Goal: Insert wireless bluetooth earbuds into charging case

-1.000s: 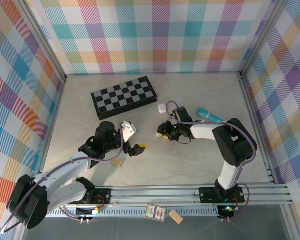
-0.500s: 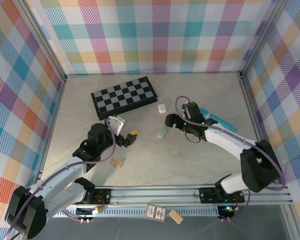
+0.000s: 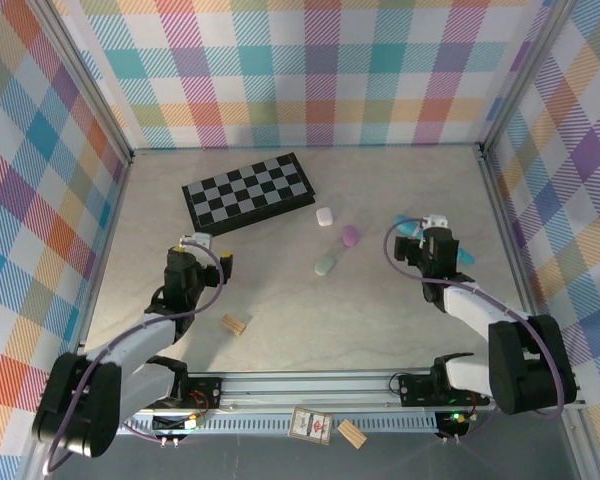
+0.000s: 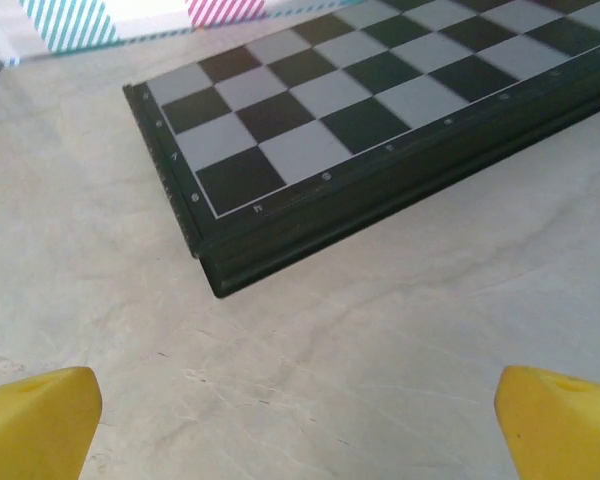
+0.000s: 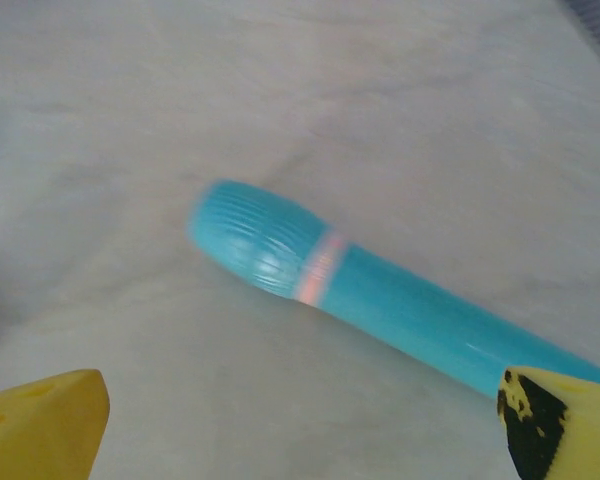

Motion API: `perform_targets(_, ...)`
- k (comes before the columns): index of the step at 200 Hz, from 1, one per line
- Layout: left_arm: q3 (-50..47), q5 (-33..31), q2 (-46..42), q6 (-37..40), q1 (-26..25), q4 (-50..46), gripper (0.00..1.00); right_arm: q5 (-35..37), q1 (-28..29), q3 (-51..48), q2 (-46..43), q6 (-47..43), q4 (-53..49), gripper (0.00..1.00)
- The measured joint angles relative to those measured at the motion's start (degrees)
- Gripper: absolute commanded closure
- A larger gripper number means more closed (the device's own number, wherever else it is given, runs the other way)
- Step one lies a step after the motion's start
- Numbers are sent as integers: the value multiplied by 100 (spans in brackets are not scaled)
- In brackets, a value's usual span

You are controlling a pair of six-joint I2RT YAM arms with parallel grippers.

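The left end effector (image 4: 300,420) and right end effector (image 5: 300,420) are both spread wide. A smooth, pebble-shaped white case (image 3: 325,216), purple case (image 3: 351,235) and green case (image 3: 325,264) lie mid-desk. The earbuds are too small to tell. A ribbed blue stick (image 5: 380,295) lies at their 3 o'clock.

Top view: the left arm (image 3: 130,345) extends from its base at the lower left, upwards and slightly to the right. Its forearm lies low and the left gripper (image 3: 194,244) points away from the bases. The right arm (image 3: 480,310) bends at an elbow near its base, then runs up and to the left to the right gripper (image 3: 435,222), which also points away. Wrist views: the yellow fingertips (image 4: 38,418) of each gripper sit at opposite lower corners, jaws spread wide. One right-gripper tip (image 5: 565,425) shows black scuffing.
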Motion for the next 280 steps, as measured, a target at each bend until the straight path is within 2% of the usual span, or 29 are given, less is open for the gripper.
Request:
perform_targets(29, 76, 208, 935, -74, 297, 684, 1, -315, -328, -118, 621, -96, 968, 1)
perform_targets(59, 601, 446, 1775, -293, 575, 990, 1, -678, -522, -72, 1185, -133, 1794, 1)
perform_targets(97, 796, 555, 2583, -479, 629, 1659, 0, -931, -584, -72, 1493, -170, 2208, 1)
perform_targets(280, 796, 553, 2680, -636, 715, 1792, 0, -1034, -584, -72, 1493, -170, 2490, 1)
